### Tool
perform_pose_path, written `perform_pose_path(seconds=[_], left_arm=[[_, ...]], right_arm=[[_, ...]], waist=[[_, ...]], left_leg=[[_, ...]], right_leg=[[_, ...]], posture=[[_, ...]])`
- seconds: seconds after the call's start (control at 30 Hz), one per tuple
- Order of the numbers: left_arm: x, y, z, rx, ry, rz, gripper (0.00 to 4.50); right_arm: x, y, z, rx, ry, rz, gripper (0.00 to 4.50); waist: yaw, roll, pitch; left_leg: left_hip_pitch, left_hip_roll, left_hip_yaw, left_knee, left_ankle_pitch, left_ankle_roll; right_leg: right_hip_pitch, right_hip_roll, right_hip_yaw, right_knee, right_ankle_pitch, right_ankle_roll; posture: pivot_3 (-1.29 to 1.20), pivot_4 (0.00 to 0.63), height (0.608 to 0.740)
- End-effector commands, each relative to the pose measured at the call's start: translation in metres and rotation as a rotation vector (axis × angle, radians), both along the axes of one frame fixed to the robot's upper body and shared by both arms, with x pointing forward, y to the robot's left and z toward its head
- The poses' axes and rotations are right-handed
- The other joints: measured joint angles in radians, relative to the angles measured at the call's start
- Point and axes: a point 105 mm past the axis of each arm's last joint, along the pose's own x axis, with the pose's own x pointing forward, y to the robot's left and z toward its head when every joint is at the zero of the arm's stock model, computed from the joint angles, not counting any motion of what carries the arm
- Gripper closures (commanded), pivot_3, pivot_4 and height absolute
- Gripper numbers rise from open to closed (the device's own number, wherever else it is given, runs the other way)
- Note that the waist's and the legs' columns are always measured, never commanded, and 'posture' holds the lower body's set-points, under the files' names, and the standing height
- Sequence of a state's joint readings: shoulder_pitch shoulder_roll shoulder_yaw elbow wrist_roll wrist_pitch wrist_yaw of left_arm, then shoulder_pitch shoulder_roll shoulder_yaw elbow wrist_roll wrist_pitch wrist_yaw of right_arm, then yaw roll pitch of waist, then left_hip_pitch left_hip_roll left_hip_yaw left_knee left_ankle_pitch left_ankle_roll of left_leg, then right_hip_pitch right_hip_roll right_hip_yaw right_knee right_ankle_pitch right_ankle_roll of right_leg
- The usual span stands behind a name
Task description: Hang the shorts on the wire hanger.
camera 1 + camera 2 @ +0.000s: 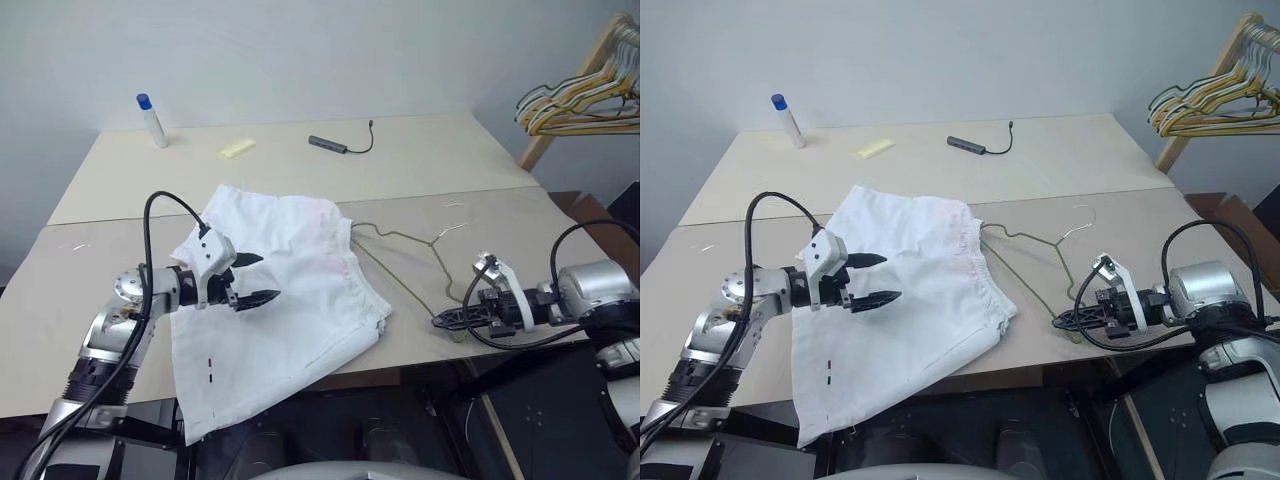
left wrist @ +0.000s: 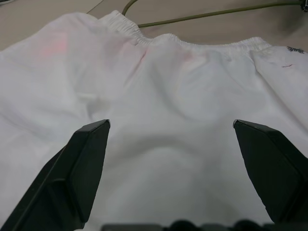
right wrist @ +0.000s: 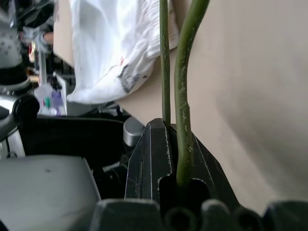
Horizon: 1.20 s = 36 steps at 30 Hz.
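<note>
Right gripper point(image 1: 1068, 320) is pinched onto the wire hanger point(image 1: 1035, 262) at its near corner by the table point(image 1: 1080, 160) edge. From there the hanger's long axis runs away toward the shorts point(image 1: 910, 300), its far end tucked at the waistband. Left gripper point(image 1: 878, 280) hovers spread wide over the shorts' middle, holding nothing, and is the nearer arm to the cloth.
</note>
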State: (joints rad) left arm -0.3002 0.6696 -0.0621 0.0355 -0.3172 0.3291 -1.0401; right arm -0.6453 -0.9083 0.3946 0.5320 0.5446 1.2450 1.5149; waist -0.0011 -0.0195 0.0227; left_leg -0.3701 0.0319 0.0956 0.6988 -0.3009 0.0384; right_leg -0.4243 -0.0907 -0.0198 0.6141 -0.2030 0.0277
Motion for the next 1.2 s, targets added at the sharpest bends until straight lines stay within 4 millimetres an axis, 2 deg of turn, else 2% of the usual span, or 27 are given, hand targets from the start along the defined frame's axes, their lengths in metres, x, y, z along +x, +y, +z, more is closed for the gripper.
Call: perform_pose_path(seconds=[0.03, 0.17, 0.27, 0.37, 0.53, 0.8, 1.2], left_arm=[[0.002, -0.002, 0.012, 0.001, -0.056, -0.004, 0.03], [0.002, -0.003, 0.011, 0.005, -0.061, -0.004, 0.03], [0.001, -0.004, 0.009, 0.024, -0.066, -0.009, 0.03], [0.001, -0.003, 0.007, 0.036, -0.067, -0.002, 0.03], [0.002, -0.002, 0.006, 0.038, -0.072, 0.011, 0.03], [0.0, 0.0, 0.003, 0.041, -0.077, 0.029, 0.03], [0.003, -0.004, 0.0, 0.046, -0.084, 0.028, 0.03]], right_arm=[[-0.005, 0.006, 0.011, 0.017, -0.032, 0.112, 4.5], [-0.002, 0.008, 0.002, -0.05, -0.023, 0.168, 4.5], [0.01, 0.009, -0.002, -0.103, -0.044, 0.18, 4.5], [0.029, 0.011, 0.003, -0.133, -0.099, 0.177, 4.5], [0.047, 0.016, 0.004, -0.175, -0.133, 0.18, 4.5], [0.045, 0.029, 0.001, -0.165, -0.068, 0.215, 4.5], [0.07, 0.045, 0.009, -0.184, -0.149, 0.187, 4.5]], waist=[[0.003, 0.0, 0.0], [0.005, 0.0, 0.0], [0.002, 0.0, 0.0], [0.003, 0.0, 0.0], [0.009, 0.0, 0.0], [0.016, 0.001, 0.0], [0.015, 0.001, -0.001]], left_leg=[[0.0, 0.0, 0.0, 0.0, 0.0, 0.0], [0.0, 0.0, 0.0, 0.001, 0.0, 0.0], [0.0, 0.0, 0.001, 0.002, 0.0, 0.0], [0.001, 0.0, 0.001, 0.003, 0.0, -0.001], [0.0, 0.0, 0.001, 0.003, 0.0, -0.001], [0.0, 0.0, 0.001, 0.003, 0.0, -0.001], [0.0, -0.001, 0.001, 0.004, 0.001, -0.002]], right_leg=[[0.0, 0.0, 0.0, 0.0, 0.0, 0.0], [0.0, 0.0, 0.0, 0.001, 0.0, 0.0], [0.0, 0.0, 0.001, 0.001, 0.0, 0.0], [0.0, 0.0, 0.001, 0.003, 0.0, 0.0], [0.0, 0.0, 0.0, 0.004, 0.0, 0.0], [-0.001, -0.001, 0.0, 0.005, 0.0, -0.001], [-0.002, 0.0, 0.001, 0.011, 0.0, -0.001]], posture=[[0.04, 0.0, 0.74], [0.05, 0.0, 0.74], [0.06, 0.0, 0.74], [0.07, 0.0, 0.74], [0.08, 0.0, 0.74], [0.1, 0.0, 0.74], [0.11, 0.0, 0.74]])
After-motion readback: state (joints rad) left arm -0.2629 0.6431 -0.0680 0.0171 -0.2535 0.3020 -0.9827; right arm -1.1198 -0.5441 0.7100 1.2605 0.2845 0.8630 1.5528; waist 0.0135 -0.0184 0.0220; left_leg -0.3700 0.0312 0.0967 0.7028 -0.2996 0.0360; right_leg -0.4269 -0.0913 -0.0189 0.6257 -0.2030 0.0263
